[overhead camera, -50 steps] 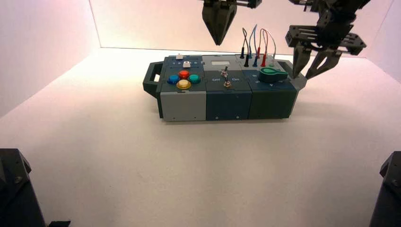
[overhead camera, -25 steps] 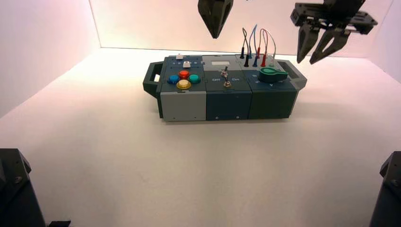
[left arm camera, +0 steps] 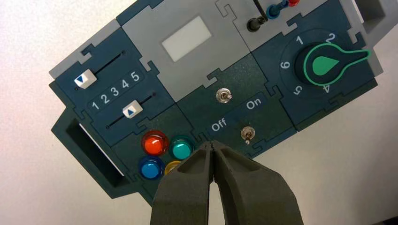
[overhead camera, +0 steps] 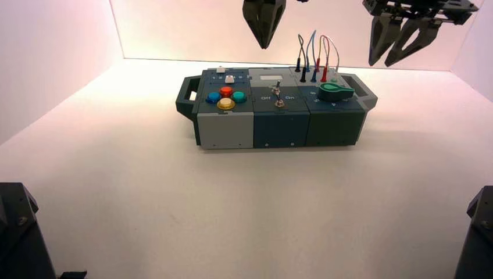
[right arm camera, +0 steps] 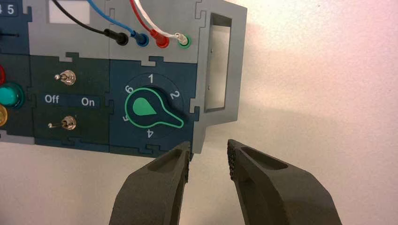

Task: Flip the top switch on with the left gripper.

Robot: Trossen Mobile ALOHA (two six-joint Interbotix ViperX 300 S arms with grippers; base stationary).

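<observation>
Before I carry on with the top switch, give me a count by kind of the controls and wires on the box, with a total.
Push buttons (red, green, blue, yellow): 4
White sliders: 2
Metal toggle switches: 2
Green rotary knob: 1
Wires (black, blue, red, white): 4
Total: 13

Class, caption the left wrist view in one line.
Closed jaws of the left gripper near the coloured buttons, two metal toggle switches beyond.

Right gripper (overhead camera: 379, 64) — now drawn back from the box's right handle (overhead camera: 359, 90), left gripper (overhead camera: 264, 47) — shifted slightly left
</observation>
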